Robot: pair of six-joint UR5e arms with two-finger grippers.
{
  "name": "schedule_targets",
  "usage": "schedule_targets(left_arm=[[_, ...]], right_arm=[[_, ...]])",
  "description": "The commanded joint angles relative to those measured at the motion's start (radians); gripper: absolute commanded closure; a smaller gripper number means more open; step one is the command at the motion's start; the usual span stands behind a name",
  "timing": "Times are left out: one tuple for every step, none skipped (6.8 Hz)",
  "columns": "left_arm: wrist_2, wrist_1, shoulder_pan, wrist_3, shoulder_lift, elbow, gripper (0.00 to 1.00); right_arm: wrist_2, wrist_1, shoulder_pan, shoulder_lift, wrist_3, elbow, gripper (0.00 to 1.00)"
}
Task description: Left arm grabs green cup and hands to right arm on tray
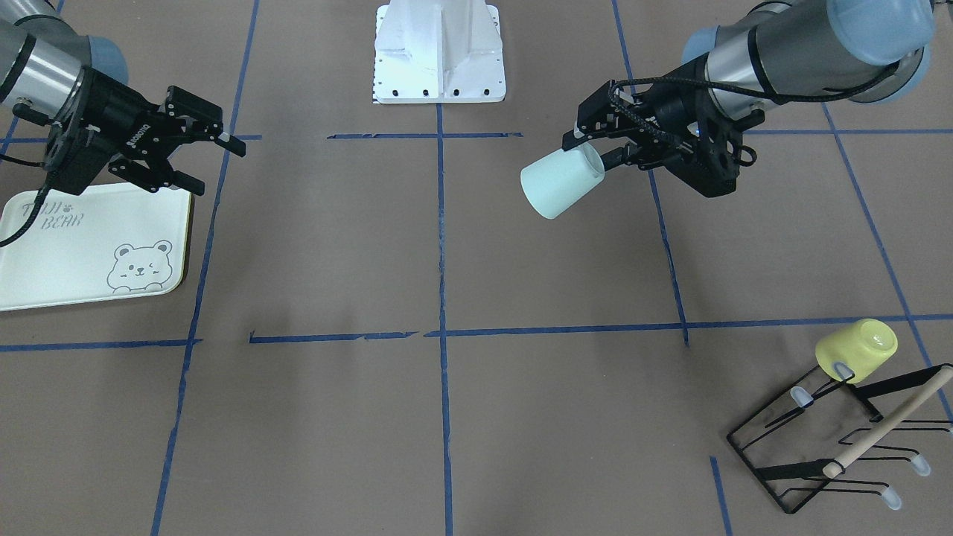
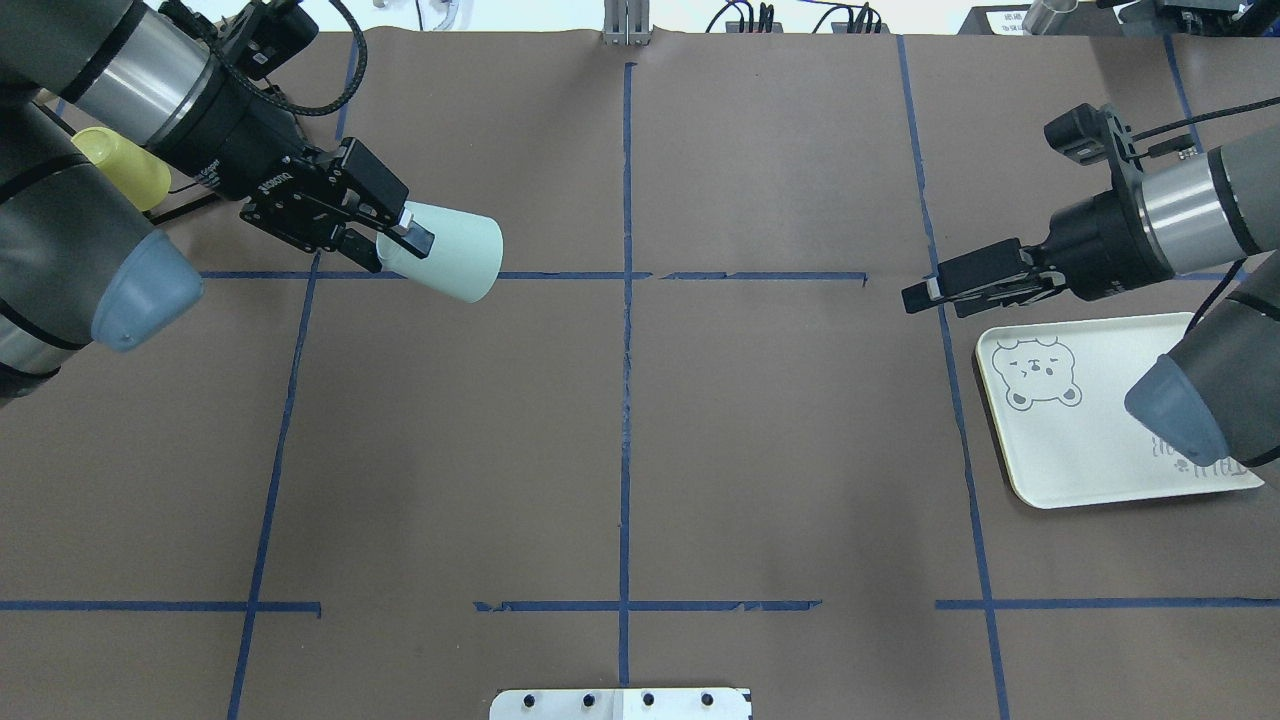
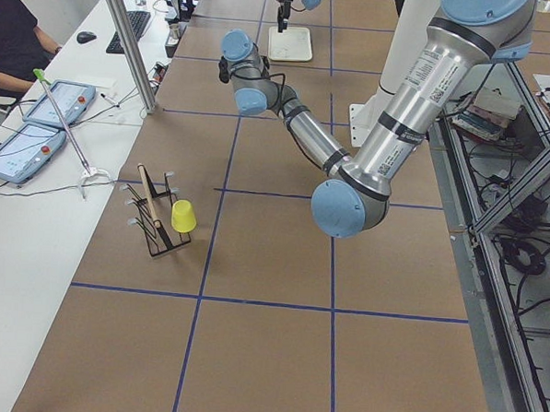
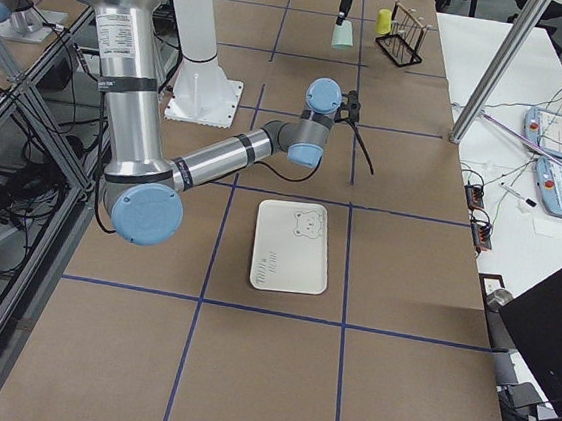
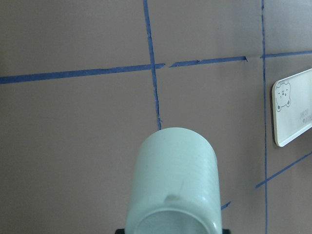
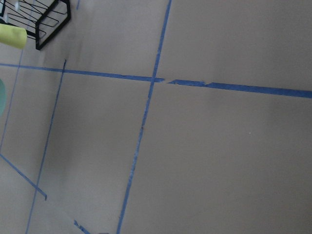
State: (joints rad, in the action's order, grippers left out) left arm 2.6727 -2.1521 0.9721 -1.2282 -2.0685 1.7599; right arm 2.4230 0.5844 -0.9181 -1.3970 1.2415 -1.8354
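Over the table (image 2: pixel 620 450), on the robot's left, the left gripper (image 2: pixel 400 240) holds the small pale mint plastic cup (image 2: pixel 450 255) clamped sideways in the air, grab done; handover and placing remain, the right gripper (image 1: pixel 217 165) spread apart near the cream rectangular bear-printed tray (image 1: pixel 74 253).

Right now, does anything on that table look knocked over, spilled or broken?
Nothing serious. The green cup lies sideways in mid-air only because the left gripper grips its rim. The yellow cup hangs upturned on the black rack, which looks deliberate. The blue tape is ragged near the centre line.
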Motion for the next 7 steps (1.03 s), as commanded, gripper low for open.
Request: schedule_targets(left_arm=[[-0.013,-0.102,-0.010,-0.109,-0.001,-0.016,1.00],[-0.023,-0.199,-0.033,-0.207,-0.001,-0.016,1.00],[-0.127,-0.354,-0.058,-0.362,0.004,-0.022,1.00],[-0.173,-0.547,-0.102,-0.481,0.004,-0.074,1.00],[-0.178,-0.656,-0.113,-0.567,0.004,-0.100,1.00],[-0.178,-0.713,-0.127,-0.641,0.004,-0.100,1.00],[-0.180,-0.798,-0.136,-0.759,0.004,-0.102,1.00]], right_arm=[[-0.158,-0.177,0.103,0.029,0.204,-0.001,0.01],[-0.182,-0.187,0.119,0.061,0.270,-0.001,0.01],[-0.182,-0.187,0.122,0.084,0.300,-0.002,0.01],[-0.182,-0.189,0.125,0.104,0.338,-0.005,0.01],[-0.183,-0.189,0.127,0.134,0.381,-0.007,0.01],[-0.183,-0.190,0.128,0.171,0.432,-0.011,0.01],[-0.189,-0.208,0.131,0.206,0.494,-0.015,0.01]])
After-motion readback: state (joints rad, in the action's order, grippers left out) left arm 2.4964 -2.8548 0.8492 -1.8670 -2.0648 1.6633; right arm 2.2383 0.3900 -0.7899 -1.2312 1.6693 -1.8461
